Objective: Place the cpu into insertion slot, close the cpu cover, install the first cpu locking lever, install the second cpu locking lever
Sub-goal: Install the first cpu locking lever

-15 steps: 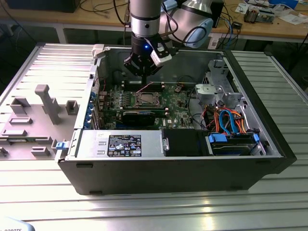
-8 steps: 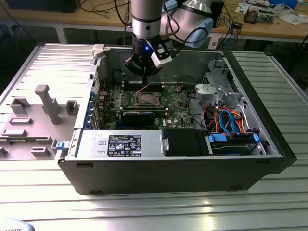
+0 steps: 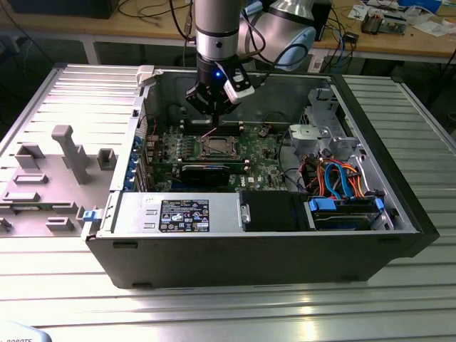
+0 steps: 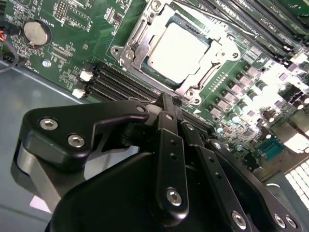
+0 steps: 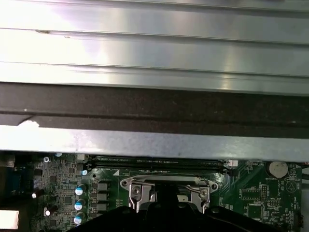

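Black hand [image 4: 169, 104] fills the near part of the second wrist view, fingers together, seemingly empty. Cpu [image 4: 178, 52] already sits in the insertion slot [image 3: 214, 147], cpu cover [image 4: 136, 43] down around it. Lever step in hand; next needs fingertip contact on a lever.

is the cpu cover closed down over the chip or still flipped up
Closed. In the second wrist view the cpu cover lies flat around the cpu, whose metal top shows through its cut-out. The pincer sits beside it.
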{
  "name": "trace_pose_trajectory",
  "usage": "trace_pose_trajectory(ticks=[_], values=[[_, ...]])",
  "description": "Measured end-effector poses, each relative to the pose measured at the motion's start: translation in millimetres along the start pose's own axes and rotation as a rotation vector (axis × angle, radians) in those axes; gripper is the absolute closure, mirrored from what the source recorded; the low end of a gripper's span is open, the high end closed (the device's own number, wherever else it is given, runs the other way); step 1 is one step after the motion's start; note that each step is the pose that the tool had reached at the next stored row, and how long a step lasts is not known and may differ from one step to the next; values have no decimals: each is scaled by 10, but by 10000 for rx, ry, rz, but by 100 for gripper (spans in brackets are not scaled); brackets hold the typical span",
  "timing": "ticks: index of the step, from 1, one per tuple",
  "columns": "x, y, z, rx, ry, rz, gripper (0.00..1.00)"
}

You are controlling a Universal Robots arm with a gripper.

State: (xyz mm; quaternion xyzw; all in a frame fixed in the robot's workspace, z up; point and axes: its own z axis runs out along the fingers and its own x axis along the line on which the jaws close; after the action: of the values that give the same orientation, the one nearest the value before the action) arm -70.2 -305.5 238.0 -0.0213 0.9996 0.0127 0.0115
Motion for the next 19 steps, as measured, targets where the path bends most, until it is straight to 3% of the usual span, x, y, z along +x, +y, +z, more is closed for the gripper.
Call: trace_pose_trajectory(ticks=[7, 19], values=[[-16, 71, 57, -5, -2, -1, 89], [-146, 78, 190, -18, -1, 3, 89]])
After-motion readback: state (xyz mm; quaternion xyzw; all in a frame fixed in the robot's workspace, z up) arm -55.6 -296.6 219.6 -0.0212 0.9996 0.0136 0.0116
